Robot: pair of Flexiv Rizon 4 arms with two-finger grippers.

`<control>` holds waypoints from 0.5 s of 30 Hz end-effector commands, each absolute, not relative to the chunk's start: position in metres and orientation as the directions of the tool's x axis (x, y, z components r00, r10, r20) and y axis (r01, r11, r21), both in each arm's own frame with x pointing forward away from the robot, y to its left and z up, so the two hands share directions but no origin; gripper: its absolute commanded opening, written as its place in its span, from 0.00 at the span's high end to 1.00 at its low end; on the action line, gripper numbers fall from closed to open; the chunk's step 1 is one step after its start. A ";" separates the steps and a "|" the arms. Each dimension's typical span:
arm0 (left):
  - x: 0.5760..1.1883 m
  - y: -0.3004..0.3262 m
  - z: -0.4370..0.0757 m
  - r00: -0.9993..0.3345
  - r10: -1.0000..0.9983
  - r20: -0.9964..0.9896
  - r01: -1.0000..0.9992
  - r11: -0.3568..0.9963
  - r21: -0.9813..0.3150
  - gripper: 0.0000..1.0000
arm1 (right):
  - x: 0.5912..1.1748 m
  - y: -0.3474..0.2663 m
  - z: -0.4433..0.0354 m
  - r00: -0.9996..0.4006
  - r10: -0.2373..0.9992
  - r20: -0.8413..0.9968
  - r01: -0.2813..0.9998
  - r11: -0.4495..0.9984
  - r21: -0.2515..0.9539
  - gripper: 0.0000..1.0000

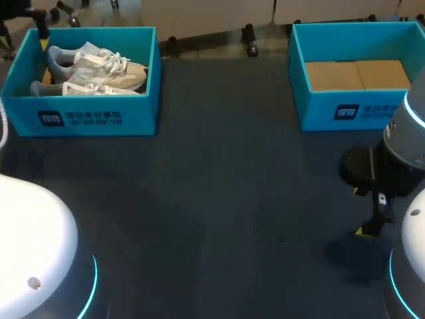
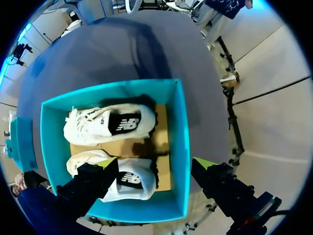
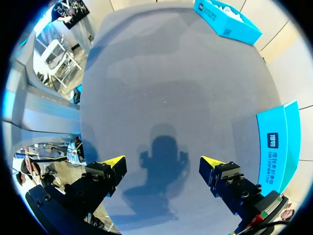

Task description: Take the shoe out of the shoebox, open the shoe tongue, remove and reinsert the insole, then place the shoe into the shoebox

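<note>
Our left end effector (image 2: 156, 164) hangs wide open and empty above the shoebox (image 2: 181, 142). The nearer shoe (image 2: 134, 181) lies just under its fingers beside a second shoe (image 2: 107, 123), long axis running finger to finger, so a wrist turn looks needed. Our right end effector (image 3: 162, 161), likewise open and empty, hovers over the surface (image 3: 161, 73), well apart.

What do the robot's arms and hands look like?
Each arm is round and smooth, white and grey, with a glowing blue ring: the left arm and the right arm. The left hand and the right hand each have two chunky black fingers with bright yellow tips.
</note>
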State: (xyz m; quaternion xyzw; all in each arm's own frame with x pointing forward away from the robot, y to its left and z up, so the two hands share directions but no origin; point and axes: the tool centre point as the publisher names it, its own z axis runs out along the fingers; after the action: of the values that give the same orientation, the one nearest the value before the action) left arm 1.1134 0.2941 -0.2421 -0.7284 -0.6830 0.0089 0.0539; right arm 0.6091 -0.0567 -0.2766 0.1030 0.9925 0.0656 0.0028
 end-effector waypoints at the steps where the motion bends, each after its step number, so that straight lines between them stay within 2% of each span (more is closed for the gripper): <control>1: 1.090 0.294 -0.241 0.068 0.996 0.066 0.998 -0.066 -0.019 0.00 | 0.607 -0.057 -0.278 -0.979 0.205 0.005 0.204 0.970 0.132 0.00; 11: 1.085 0.296 -0.242 0.069 0.995 0.071 0.997 -0.068 -0.019 0.00 | 0.607 -0.057 -0.278 -0.979 0.205 0.005 0.204 0.970 0.132 0.00; 13: 1.078 0.297 -0.246 0.000 0.995 0.098 1.000 0.000 -0.003 0.00 | 0.607 -0.057 -0.278 -0.979 0.205 0.005 0.204 0.970 0.132 0.00; 15: 1.073 0.298 -0.250 0.000 0.997 0.082 0.999 0.002 -0.032 0.00 | 0.607 -0.057 -0.278 -0.979 0.205 0.005 0.204 0.970 0.132 0.00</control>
State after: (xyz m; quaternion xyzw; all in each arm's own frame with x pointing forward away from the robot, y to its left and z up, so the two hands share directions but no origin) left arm 1.0842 0.3016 -0.2459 -0.7030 -0.7090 -0.0064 0.0559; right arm 0.6091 -0.0567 -0.2766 0.1030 0.9925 0.0656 0.0028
